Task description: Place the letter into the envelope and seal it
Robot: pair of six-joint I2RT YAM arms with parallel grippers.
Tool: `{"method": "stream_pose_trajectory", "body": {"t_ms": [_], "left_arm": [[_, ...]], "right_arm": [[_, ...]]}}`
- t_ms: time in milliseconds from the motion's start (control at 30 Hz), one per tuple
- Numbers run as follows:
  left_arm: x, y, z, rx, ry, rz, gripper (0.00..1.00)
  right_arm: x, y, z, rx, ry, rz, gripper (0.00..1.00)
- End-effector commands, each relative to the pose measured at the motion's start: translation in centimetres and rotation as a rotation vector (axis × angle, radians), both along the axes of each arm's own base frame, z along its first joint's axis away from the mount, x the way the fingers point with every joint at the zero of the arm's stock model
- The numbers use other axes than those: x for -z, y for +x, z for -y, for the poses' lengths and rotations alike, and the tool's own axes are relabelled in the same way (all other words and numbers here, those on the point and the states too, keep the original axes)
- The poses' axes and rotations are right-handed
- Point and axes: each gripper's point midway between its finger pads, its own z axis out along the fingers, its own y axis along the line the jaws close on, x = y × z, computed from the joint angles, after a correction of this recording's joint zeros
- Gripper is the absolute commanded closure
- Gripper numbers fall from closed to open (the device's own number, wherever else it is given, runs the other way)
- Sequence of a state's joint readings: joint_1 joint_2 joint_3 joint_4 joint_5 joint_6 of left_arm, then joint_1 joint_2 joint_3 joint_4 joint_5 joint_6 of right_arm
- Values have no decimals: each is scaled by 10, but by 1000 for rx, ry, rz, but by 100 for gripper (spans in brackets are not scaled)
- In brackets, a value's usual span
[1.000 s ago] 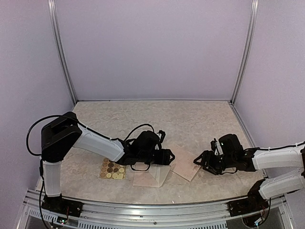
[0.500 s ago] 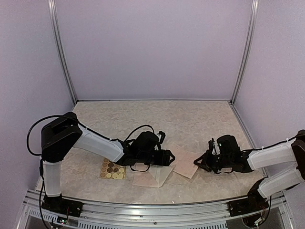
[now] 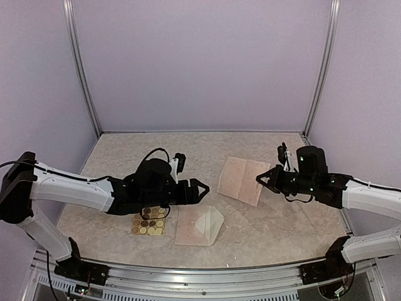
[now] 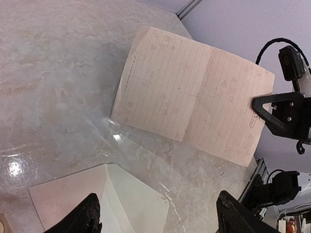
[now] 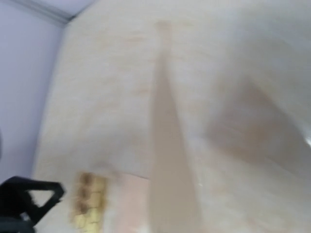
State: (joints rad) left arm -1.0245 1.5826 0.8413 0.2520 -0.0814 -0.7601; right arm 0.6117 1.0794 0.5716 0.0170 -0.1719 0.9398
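1 overhead, 2 wrist close-ups

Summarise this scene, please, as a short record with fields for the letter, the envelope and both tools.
letter: unfolded, creased, pinched at one edge
right tool: shut on the letter
left tool: open, holding nothing, near the envelope
envelope: flat on the table, flap open
sticker sheet: beside the envelope, partly hidden by the left arm
stage: letter not yet inside

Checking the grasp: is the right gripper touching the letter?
Touching. The left wrist view shows the right gripper pinching the letter by its edge.
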Motion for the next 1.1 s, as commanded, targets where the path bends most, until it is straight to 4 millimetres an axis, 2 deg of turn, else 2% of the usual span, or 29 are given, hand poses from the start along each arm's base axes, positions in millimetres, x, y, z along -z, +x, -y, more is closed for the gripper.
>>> {"method": "stream_pose_trajectory", "body": {"t_ms": [0,33,100,267,400,500,567,700,833,967,1067], "left_arm": [[-17,1,-38,-103,-18,-11,22],[-24,2,-46,-124,-37,-8,22],[-29,4,-64,-172,-54,-8,22],[-41,9,-105,-260,-103,3,20],[-43,9,-127,-302,-109,7,18],[-50,8,-134,-299,-128,25,17],[-53,7,-136,-298,-134,31,16],[-71,1,-128,-237,-186,67,16],[-110,-29,-104,-18,-318,168,17],[-153,-66,-90,174,-458,251,17],[-170,-86,-81,252,-496,286,16]], "right_arm": [[-51,-13,-30,-254,-26,131,100],[-70,-17,-42,-319,-8,170,100],[-96,-31,-64,-440,19,218,100],[-151,-84,-111,-724,102,335,100],[-188,-129,-133,-908,179,445,100],[-212,-160,-139,-1027,258,537,100],[-218,-167,-138,-1046,280,573,100],[-214,-157,-137,-988,248,580,100],[-203,-146,-141,-944,214,549,100],[-198,-145,-146,-950,226,530,100],[-192,-148,-149,-980,241,502,100]]}}
